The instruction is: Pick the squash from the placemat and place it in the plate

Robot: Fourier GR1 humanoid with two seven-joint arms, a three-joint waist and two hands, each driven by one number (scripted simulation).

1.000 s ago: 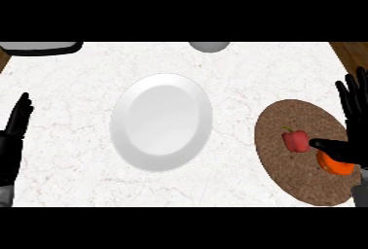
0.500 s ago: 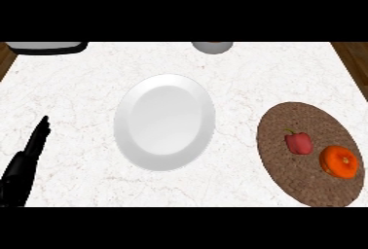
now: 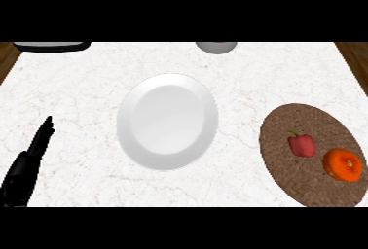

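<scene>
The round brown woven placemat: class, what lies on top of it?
On the round brown woven placemat lie a red bell pepper and an orange squash, side by side, apart. Nothing covers them; the placemat's lower edge is cut off.

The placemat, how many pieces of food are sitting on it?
2. A red pepper lies near the middle of the brown placemat, and an orange squash sits beside it toward the mat's right edge. Nothing seems hidden.

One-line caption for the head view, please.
Orange squash and red pepper on brown placemat; white plate empty.
</scene>
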